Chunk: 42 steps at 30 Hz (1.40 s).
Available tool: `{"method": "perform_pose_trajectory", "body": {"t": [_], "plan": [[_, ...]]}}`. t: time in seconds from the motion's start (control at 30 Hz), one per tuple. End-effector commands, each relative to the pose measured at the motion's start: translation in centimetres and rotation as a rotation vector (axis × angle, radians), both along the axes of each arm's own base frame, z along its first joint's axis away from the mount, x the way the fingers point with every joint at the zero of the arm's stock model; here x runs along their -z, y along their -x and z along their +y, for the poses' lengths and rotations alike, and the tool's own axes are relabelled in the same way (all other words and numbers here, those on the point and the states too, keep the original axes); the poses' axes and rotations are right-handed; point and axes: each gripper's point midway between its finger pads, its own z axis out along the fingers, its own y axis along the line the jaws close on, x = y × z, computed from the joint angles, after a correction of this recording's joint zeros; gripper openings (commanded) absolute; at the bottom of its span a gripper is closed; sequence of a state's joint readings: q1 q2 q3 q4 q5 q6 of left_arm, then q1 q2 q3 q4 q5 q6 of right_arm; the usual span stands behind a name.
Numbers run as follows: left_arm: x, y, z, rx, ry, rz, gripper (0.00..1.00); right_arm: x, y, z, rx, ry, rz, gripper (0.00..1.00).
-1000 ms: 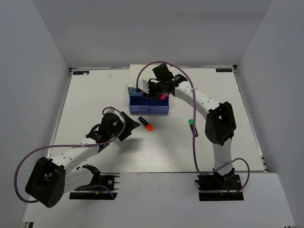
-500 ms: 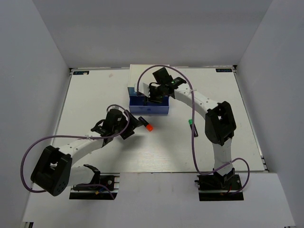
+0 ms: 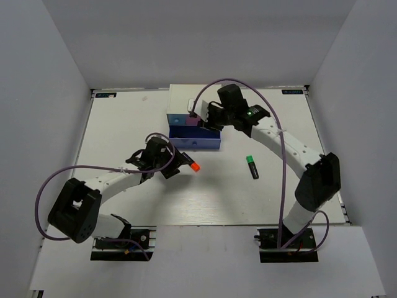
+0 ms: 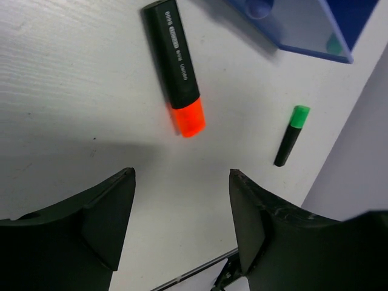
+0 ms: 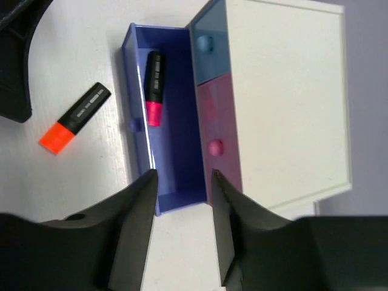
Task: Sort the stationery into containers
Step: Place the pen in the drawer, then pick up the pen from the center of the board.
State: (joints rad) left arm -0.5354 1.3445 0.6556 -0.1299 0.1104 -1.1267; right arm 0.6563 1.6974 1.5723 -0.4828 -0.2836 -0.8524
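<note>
Orange-capped marker (image 4: 176, 73) on grained table (image 4: 60, 91), pink-capped marker (image 5: 153, 88) in translucent blue drawer (image 5: 179, 151), left gripper (image 4: 182, 173) apart, right gripper (image 5: 183, 174) apart

Colour key. Your table (image 3: 124, 130) is white with a faint grain. The orange-capped marker (image 4: 176, 66) has a black barrel with white lettering; the green-capped marker (image 4: 291, 136) is black too. In the blue-purple wide drawer (image 5: 179, 159) you see the pink-capped marker (image 5: 154, 88), also black. The cabinet (image 5: 285, 97) is plain white (no pattern). The blue drawer (image 5: 209, 45) and pink drawer (image 5: 218, 139) carry knobs of their own colours.
</note>
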Motion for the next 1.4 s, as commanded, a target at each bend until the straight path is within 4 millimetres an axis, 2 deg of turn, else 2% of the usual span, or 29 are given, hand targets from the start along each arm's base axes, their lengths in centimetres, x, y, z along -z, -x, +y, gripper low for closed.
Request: {"method": "perform_pose_trajectory", "body": {"t": [0.0,0.03,0.07,0.1,0.17,0.2,0.23,0.3,0.33,0.37,0.47,0.53,0.57,0.63,0.67,0.73,0.8,0.83,0.9,0.93,1.03,1.2,1.37], "plan": [[-0.8,-0.4,-0.5,0.0,-0.022,-0.02,0.73,-1.7,0.1,-1.7,0.099,-0.074,-0.012,0.41],[-0.6,-0.4,-0.5,0.0,-0.032,-0.005,0.73,-0.3,0.6,-2.2,0.114,-0.067,0.014,0.36],[0.2,-0.3,-0.3,-0.009,-0.06,0.006,0.73,-1.7,0.4,-2.9,0.185,-0.117,0.007,0.28],[-0.4,-0.9,-0.5,-0.015,-0.062,-0.004,0.72,-2.4,0.5,-3.6,0.227,-0.144,-0.001,0.27],[0.1,-0.8,-0.6,-0.012,-0.09,0.02,0.68,-2.1,0.0,-5.0,0.34,-0.185,-0.005,0.22],[0.2,-1.1,-0.9,-0.012,-0.106,0.025,0.68,-2.1,0.0,-5.7,0.375,-0.193,0.0,0.16],[0.5,-0.7,-1.1,-0.002,-0.121,0.046,0.65,-2.2,0.2,-6.7,0.397,-0.196,-0.004,0.13],[0.3,-1.4,-1.4,-0.01,-0.143,0.043,0.63,-1.3,0.9,-7.4,0.41,-0.197,0.028,0.1],[0.4,-1.4,-1.7,-0.011,-0.15,0.051,0.61,-2.0,1.2,-8.2,0.42,-0.218,0.024,0.1],[0.7,-1.7,-1.6,-0.022,-0.178,0.067,0.59,-0.9,1.6,-8.6,0.427,-0.206,0.044,0.1],[0.9,-1.7,-1.6,-0.042,-0.236,0.106,0.56,-2.0,2.3,-9.7,0.442,-0.256,0.04,0.08],[1.7,-1.4,-1.7,-0.046,-0.283,0.132,0.52,-1.3,2.7,-10.3,0.458,-0.265,0.051,0.08],[1.5,-1.6,-1.6,-0.058,-0.291,0.139,0.52,-1.4,2.9,-11.1,0.471,-0.273,0.041,0.08],[2.5,-0.7,-1.6,-0.052,-0.331,0.175,0.52,-0.6,3.2,-11.3,0.478,-0.277,0.052,0.08],[2.1,-1.0,-1.6,-0.078,-0.322,0.176,0.52,-1.3,3.1,-11.8,0.484,-0.298,0.034,0.08],[2.5,-1.1,-1.9,-0.083,-0.345,0.193,0.57,-0.6,3.5,-11.8,0.475,-0.301,0.049,0.08],[2.7,-1.0,-2.3,-0.081,-0.365,0.206,0.59,-1.2,3.7,-12.2,0.48,-0.327,0.039,0.1],[2.3,-1.3,-2.7,-0.081,-0.372,0.193,0.6,-0.9,3.8,-12.4,0.484,-0.335,0.043,0.11],[3.0,-1.4,-2.4,-0.096,-0.418,0.205,0.62,-0.6,4.0,-12.8,0.49,-0.339,0.04,0.11],[2.7,-1.6,-3.1,-0.086,-0.412,0.195,0.64,-0.7,4.2,-13.0,0.492,-0.346,0.038,0.11],[2.9,-1.8,-2.9,-0.112,-0.426,0.198,0.66,-0.5,4.5,-13.8,0.505,-0.35,0.031,0.11],[3.2,-2.0,-3.6,-0.123,-0.444,0.205,0.69,-0.1,5.2,-14.5,0.513,-0.366,0.035,0.11],[4.7,-1.7,-3.2,-0.138,-0.513,0.272,0.7,0.1,5.4,-14.9,0.523,-0.377,0.042,0.11]]}}
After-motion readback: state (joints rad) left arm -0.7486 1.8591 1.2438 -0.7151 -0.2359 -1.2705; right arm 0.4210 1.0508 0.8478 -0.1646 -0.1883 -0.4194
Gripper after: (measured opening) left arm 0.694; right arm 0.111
